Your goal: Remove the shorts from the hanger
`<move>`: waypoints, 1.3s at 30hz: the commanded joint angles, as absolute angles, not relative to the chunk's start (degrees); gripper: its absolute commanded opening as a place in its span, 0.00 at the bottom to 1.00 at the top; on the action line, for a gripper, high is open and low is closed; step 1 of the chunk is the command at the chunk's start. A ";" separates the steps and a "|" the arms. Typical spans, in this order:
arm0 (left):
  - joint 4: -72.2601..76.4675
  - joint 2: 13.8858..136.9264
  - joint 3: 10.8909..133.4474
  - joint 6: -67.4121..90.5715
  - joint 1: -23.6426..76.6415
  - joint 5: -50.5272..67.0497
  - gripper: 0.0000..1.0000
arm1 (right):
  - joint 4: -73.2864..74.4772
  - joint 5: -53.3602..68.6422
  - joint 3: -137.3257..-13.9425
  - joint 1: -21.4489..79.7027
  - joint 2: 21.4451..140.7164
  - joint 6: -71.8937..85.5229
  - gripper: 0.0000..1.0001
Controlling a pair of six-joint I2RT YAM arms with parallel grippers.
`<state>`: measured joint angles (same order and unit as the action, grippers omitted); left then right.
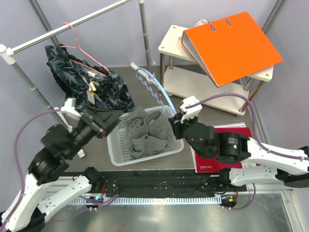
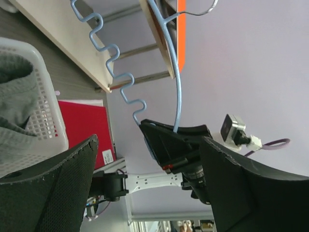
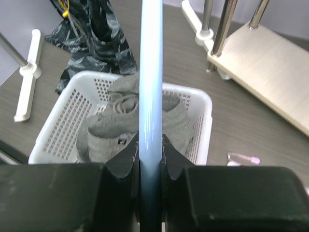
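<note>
The grey shorts [image 1: 147, 133] lie crumpled in a white basket [image 1: 116, 145], apart from the hanger. My right gripper [image 1: 173, 116] is shut on the light blue hanger [image 1: 155, 87], which rises bare from it over the basket's far right corner. In the right wrist view the hanger bar [image 3: 150, 72] runs straight up from between the fingers [image 3: 150, 145], with the shorts [image 3: 106, 130] below it. My left gripper [image 1: 108, 121] stands open at the basket's left rim, holding nothing. Its wrist view looks past the open fingers [image 2: 149, 145] at the hanger [image 2: 178, 87].
A dark patterned garment [image 1: 91, 84] hangs on a pink hanger from the metal rail [image 1: 63, 29] at the back left. An orange binder [image 1: 231, 41] lies on a low wooden shelf at the back right. A red book [image 1: 219, 162] lies under my right arm.
</note>
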<state>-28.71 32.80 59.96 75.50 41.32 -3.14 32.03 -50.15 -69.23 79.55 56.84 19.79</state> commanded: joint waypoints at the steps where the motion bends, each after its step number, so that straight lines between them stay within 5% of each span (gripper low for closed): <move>1: -40.86 26.99 65.29 67.08 41.48 -12.82 0.87 | 20.48 -48.19 -75.49 73.32 60.99 12.57 0.01; 5: -44.46 25.13 67.41 58.90 41.57 -20.72 0.89 | 18.81 -34.57 -80.76 63.29 67.23 12.48 0.01; 16: -44.47 31.11 69.43 35.36 41.57 -33.82 0.94 | 15.56 -26.54 -101.85 55.03 86.64 2.91 0.01; 26: -45.17 30.06 66.01 30.94 41.48 -28.75 0.94 | 12.04 -25.41 -119.87 50.80 102.21 0.97 0.01; 39: -53.17 28.57 72.86 32.69 41.57 -26.98 0.93 | 10.20 -23.20 -117.52 48.52 101.79 4.83 0.01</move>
